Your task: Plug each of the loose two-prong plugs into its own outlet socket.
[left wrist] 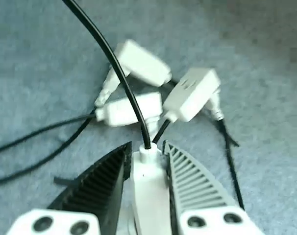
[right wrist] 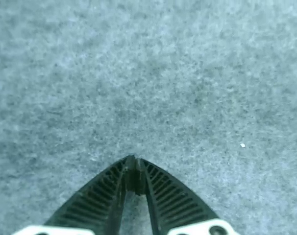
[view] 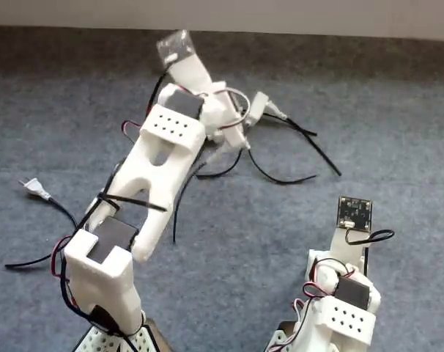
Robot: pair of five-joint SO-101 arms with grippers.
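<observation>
Left arm (view: 163, 158) extended across the grey carpet (right wrist: 187, 73); right arm (view: 346, 308) folded near its base.

(a) Left gripper (left wrist: 146, 147): jaws closed down on a white socket (left wrist: 148, 186) that lies lengthwise between them; only a narrow gap shows on either side of the body. The black cord (left wrist: 109, 54) leaves the socket at the jaw tips and runs forward and away, so the cord end faces outward; the other end is hidden between the jaws and its direction cannot be told.

(b) Targets: a slotted socket (left wrist: 192, 93) lies just ahead of the jaw tips, near but not touching, its slotted face turned partly upward and its long axis oblique to the held socket's; two further white bodies (left wrist: 141, 61) (left wrist: 129, 110) lie beside it, close together, whether socket or plug uncertain.

(c) Right gripper (right wrist: 134, 164): jaws fully closed, tips meeting, nothing held; it rests on bare carpet, well apart from the cluster.

(d) Loose plug (view: 36, 188): on the carpet, far to the side of the left arm's base, prongs pointing away from the arms; well apart from both grippers, the left arm being nearer.

Judgement: the coming move is likely letting go of the held socket by the others.
</observation>
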